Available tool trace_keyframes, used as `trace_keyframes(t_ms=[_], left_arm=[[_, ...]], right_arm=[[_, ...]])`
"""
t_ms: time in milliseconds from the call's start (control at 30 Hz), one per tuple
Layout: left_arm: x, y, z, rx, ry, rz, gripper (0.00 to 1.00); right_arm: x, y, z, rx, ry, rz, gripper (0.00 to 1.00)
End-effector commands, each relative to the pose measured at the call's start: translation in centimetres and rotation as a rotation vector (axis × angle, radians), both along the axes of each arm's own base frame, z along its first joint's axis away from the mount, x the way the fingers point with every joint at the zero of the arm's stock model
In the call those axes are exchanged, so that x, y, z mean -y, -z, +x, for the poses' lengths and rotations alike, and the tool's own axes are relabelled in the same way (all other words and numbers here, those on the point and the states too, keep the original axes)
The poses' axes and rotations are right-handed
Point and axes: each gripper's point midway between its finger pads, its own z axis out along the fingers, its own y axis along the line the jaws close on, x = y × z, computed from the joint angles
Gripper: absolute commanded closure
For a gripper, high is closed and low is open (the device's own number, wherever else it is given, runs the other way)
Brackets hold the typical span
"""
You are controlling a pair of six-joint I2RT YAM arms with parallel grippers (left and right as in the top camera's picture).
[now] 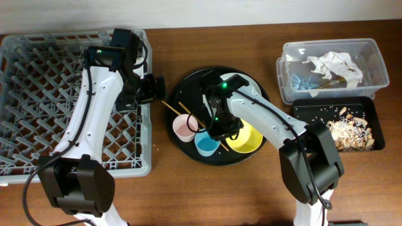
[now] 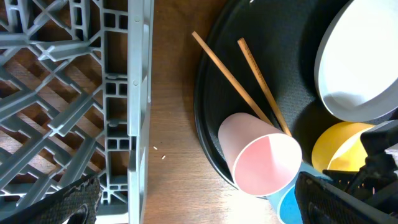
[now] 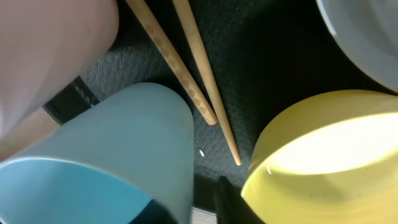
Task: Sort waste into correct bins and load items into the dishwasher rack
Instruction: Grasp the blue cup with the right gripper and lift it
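Observation:
The pink cup (image 1: 184,127), blue cup (image 1: 206,144), yellow bowl (image 1: 245,139) and two chopsticks (image 1: 181,112) sit on the round black tray (image 1: 188,85). The whitish-grey bowl (image 2: 354,62) lies at the tray's back, mostly under the right arm in the overhead view. My right gripper (image 3: 193,208) is low over the tray and slightly open. One finger is inside the blue cup (image 3: 112,143) and one is between it and the yellow bowl (image 3: 323,155). My left gripper (image 2: 199,205) is open and empty above the table between the rack (image 1: 38,63) and the tray.
The clear box (image 1: 370,50) at the back right holds white napkins (image 1: 336,66) and bluish bits. The shallow black tray (image 1: 314,116) in front of it holds beige-brown food scraps (image 1: 352,132). The rack's wall (image 2: 138,93) is close by the left gripper.

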Motion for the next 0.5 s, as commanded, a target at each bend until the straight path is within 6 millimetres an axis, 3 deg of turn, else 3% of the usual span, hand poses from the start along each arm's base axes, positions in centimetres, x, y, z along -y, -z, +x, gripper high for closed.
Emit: trace_keyframes(t_ms=[0,100,233,367,467], left_arm=[[-0.3,0.1,-0.1,0.000,-0.008,0.010,0.01],[-0.3,0.1,0.2,0.009,-0.007,0.009,0.01],[-0.3,0.0,0.4,0.018,-0.008,0.007,0.01],[0.1,-0.1,0.5,0.024,0.005,-0.009,0.01],[2.7,-0.9,0.6,0.051,0.122,-0.163,0.01]], right_arm=[[-0.1,-0.6,-0.1,0.018,0.004,0.002,0.87],[-0.4,-1.3,-0.4,-0.001,0.008,0.021,0.96],[-0.2,-3.7,-0.7,0.001,0.024,0.022,0.96],[0.9,-8.6,-0.8,0.070,0.039,0.060,0.96],[2.6,-12.2,-0.3,0.156,0.088,0.111,0.96]])
